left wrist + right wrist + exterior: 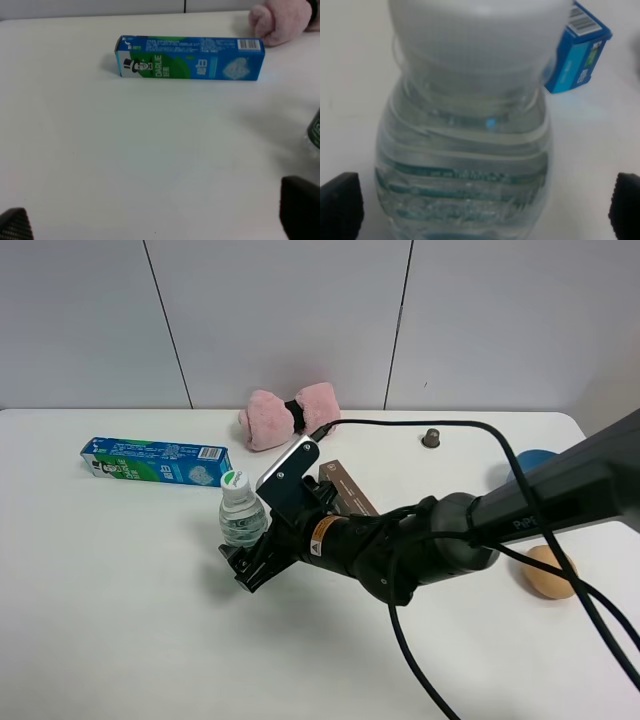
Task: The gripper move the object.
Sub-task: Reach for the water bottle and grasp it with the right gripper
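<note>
The clear water bottle (242, 512) with a white cap and green label stands upright on the white table (120, 620), left of centre. My right gripper (241, 558) reaches across from the right and is open around the bottle's lower part. In the right wrist view the bottle (465, 165) fills the space between the two dark fingertips (340, 207), which stand wide apart and clear of its sides. My left gripper (157, 217) is open and empty, with only its fingertips showing. The bottle's edge (315, 131) shows in the left wrist view.
A blue-green toothpaste box (155, 461) lies behind the bottle to the left. A pink rolled towel (290, 416) lies at the back. A brown box (345, 490) sits under the right arm. A small dark cap (431, 437), a blue item (535, 460) and a tan egg-shaped item (548, 572) lie at the right.
</note>
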### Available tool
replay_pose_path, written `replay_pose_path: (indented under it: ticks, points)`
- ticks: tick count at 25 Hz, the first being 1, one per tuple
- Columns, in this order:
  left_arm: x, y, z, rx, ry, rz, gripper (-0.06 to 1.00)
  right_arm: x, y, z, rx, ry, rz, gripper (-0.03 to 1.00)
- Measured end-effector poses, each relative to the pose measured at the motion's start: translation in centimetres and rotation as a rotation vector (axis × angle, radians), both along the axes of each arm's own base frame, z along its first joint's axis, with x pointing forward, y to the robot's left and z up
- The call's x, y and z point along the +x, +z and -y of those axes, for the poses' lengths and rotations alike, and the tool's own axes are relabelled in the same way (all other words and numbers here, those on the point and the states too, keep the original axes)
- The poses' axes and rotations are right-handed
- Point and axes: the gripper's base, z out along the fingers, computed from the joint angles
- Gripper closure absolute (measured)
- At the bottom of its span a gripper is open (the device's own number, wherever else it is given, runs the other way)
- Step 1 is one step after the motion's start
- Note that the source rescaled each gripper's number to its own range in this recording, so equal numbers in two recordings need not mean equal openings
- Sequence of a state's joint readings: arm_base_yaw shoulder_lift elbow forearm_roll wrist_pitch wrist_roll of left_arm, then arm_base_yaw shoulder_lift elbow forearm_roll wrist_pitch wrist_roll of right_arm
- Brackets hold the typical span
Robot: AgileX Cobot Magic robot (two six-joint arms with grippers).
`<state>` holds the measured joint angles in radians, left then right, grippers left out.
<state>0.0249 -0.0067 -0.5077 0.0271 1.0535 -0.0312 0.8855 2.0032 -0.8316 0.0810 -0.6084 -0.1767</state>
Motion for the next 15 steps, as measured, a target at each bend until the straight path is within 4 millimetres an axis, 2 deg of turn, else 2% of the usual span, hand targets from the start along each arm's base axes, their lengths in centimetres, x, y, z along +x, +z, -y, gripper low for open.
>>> replay_pose_path:
  ticks: [15]
  points:
    - [0.0, 0.0, 0.0, 0.0, 0.0, 0.0, -0.06, 0.22, 0.63, -0.22, 0.066, -0.009, 0.039, -0.03]
